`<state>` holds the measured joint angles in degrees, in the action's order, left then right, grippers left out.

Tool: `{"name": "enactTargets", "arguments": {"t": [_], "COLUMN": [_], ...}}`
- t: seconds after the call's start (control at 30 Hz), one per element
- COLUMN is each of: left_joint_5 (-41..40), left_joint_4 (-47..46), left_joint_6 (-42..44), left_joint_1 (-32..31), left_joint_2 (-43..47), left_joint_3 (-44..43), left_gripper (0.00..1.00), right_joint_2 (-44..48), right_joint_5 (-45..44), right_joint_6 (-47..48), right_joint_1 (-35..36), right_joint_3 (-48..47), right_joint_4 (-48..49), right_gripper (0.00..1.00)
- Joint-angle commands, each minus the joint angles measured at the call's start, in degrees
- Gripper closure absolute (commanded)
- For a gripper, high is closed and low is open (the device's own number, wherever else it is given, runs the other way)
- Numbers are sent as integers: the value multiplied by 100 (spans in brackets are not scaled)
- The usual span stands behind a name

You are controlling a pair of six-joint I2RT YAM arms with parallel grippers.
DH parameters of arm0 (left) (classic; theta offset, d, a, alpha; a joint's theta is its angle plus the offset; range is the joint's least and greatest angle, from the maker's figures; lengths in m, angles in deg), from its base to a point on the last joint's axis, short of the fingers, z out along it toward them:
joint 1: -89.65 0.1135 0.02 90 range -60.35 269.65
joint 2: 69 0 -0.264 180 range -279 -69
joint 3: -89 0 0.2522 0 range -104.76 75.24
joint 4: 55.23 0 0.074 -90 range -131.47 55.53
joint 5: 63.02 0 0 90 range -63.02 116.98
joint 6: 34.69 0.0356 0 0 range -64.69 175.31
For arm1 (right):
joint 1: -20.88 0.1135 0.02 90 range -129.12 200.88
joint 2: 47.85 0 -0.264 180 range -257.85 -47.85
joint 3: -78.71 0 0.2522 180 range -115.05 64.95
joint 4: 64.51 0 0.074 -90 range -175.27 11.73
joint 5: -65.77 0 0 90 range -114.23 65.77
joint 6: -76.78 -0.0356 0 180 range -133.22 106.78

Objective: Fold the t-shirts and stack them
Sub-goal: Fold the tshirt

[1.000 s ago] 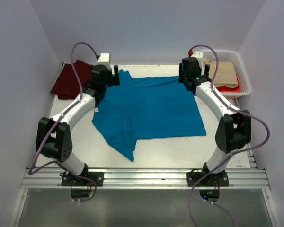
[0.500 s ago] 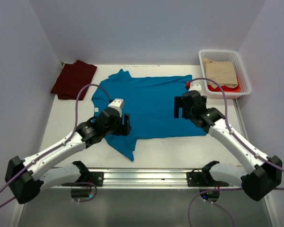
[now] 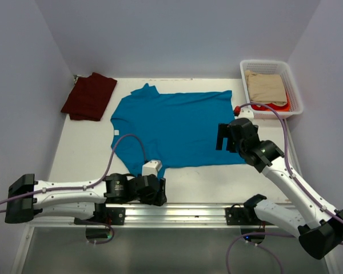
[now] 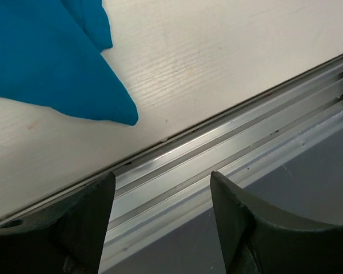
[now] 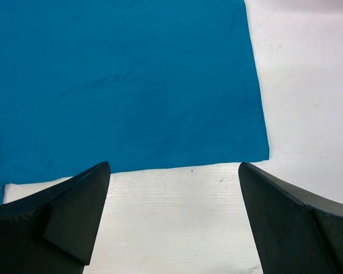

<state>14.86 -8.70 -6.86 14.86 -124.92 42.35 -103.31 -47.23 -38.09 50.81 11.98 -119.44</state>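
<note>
Left end effector pulled back, apart and empty, right end effector apart, one teal t-shirt, one maroon t-shirt

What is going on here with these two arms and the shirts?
Two robot arms are working on a teal shirt that lies spread flat on the table. Neither arm holds it. The left gripper is open, low at the near edge beside a tip of the cloth. The right gripper is open above the shirt's near right corner. A maroon shirt looks folded at the far left.
</note>
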Motion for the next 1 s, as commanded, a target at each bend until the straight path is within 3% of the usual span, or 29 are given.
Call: {"name": "enactTargets", "arguments": {"t": [0.0, 0.37, 0.97], "left_joint_5": [-501, -1468, -1794], "left_joint_4": [-228, -158, -632], "left_joint_6": [-831, -1578, -1869], "left_joint_1": [-308, -467, -467], "left_joint_2": [-487, -965, -1527], "left_joint_3": [-60, 98, 326], "left_gripper": [30, 49, 53], "right_joint_2": [71, 167, 229], "right_joint_5": [-20, -99, -143], "right_joint_6": [-37, 69, 52], "right_joint_1": [-5, -14, -14], "right_joint_3": [-108, -143, -135], "right_joint_4": [-119, -137, -234], "right_gripper": [1, 1, 1]}}
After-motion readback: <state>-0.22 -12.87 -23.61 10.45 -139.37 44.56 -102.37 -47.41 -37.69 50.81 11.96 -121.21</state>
